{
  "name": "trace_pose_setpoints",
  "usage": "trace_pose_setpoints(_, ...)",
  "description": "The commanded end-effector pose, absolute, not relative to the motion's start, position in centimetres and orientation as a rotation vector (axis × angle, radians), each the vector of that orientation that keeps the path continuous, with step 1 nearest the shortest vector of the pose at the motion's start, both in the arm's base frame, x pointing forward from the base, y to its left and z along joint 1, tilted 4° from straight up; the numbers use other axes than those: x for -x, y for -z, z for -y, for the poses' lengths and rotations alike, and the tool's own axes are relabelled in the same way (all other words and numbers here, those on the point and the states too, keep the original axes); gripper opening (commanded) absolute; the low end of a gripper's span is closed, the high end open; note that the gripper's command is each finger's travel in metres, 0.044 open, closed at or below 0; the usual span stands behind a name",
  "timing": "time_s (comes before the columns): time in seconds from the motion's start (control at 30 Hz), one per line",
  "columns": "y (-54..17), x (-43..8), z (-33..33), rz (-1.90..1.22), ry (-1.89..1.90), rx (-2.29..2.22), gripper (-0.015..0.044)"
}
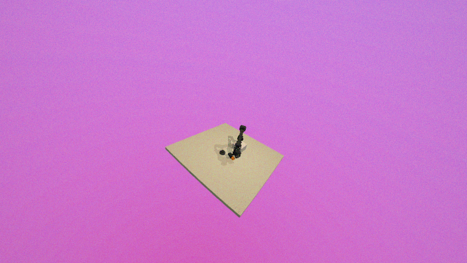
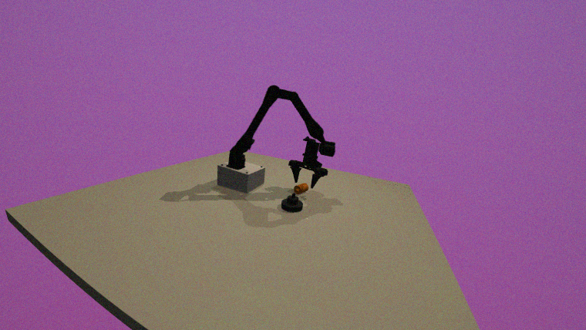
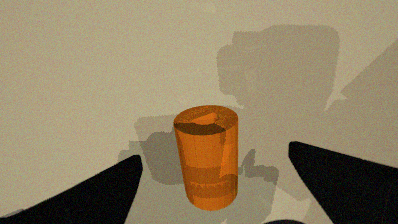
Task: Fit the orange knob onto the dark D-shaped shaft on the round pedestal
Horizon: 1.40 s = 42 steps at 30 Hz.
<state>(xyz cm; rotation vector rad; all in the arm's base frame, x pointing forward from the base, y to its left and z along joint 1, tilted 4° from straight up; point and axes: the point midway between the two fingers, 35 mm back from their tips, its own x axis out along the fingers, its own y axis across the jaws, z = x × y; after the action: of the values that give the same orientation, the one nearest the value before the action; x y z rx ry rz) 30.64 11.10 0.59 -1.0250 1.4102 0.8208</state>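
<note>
The orange knob (image 1: 233, 158) (image 2: 301, 188) (image 3: 210, 167) is a cylinder lying on its side on the table. Its end face shows at its upper end in the wrist view. My gripper (image 2: 304, 184) (image 3: 214, 155) is open and empty, pointing down just above the knob, with one finger on each side of it in the wrist view. The dark round pedestal (image 1: 222, 152) (image 2: 291, 205) stands close to the knob, its shaft (image 2: 293, 195) upright. Only a dark sliver of the pedestal shows at the wrist view's bottom edge. The shaft's flat side cannot be made out.
The arm's grey base block (image 2: 232, 177) stands behind and left of the pedestal in the exterior view. The beige table (image 1: 225, 186) (image 2: 246, 270) ends in straight edges. Arm shadows fall around the knob and pedestal.
</note>
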Motion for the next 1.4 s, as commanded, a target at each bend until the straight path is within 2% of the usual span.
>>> trace_pose_setpoints(0.0, 0.4, -30.4, -11.1, -1.422, -0.830, 1.025, 0.0440)
trace_pose_setpoints(0.33, 1.8, -30.5, -11.1, -1.422, -0.830, 1.025, 0.0440)
trace_pose_setpoints(0.6, 1.8, -30.5, -11.1, -1.422, -0.830, 1.025, 0.0240)
trace_pose_setpoints(0.87, 1.8, -30.5, -11.1, -1.422, -0.830, 1.025, 0.0240)
trace_pose_setpoints(1.17, 1.8, -30.5, -11.1, -1.422, -0.830, 1.025, 0.0180)
trace_pose_setpoints(1.37, 1.6, -30.4, -10.9, -1.397, -0.840, 1.008, 0.0179)
